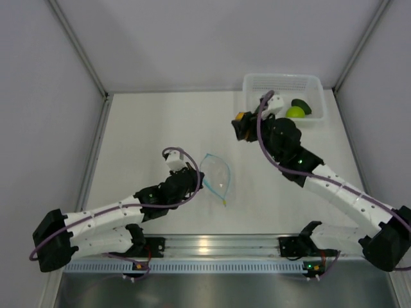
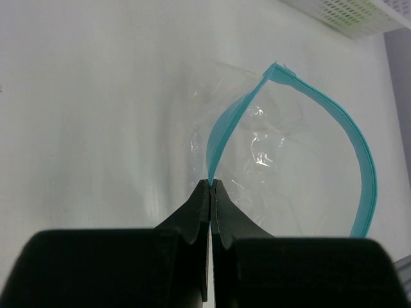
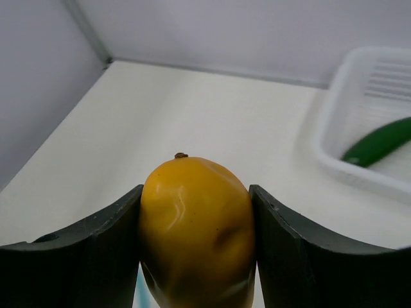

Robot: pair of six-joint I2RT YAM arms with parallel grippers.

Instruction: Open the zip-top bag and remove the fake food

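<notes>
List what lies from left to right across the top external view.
From the left: left pincer → zip-top bag pinched by it → orange fruit clamped in the right pincer → white basket holding the lime-green ball.

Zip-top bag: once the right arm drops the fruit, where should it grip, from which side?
The free blue zip strip opposite the left gripper's pinch. It bows apart from the held lip as an open loop, so come from above on the right, one finger inside the mouth.

White left arm point(image 1: 96, 221) and right arm point(image 1: 340, 192), black joints, looping purple cables point(image 1: 259, 131), 2 black fingers point(image 3: 83, 256) each.
</notes>
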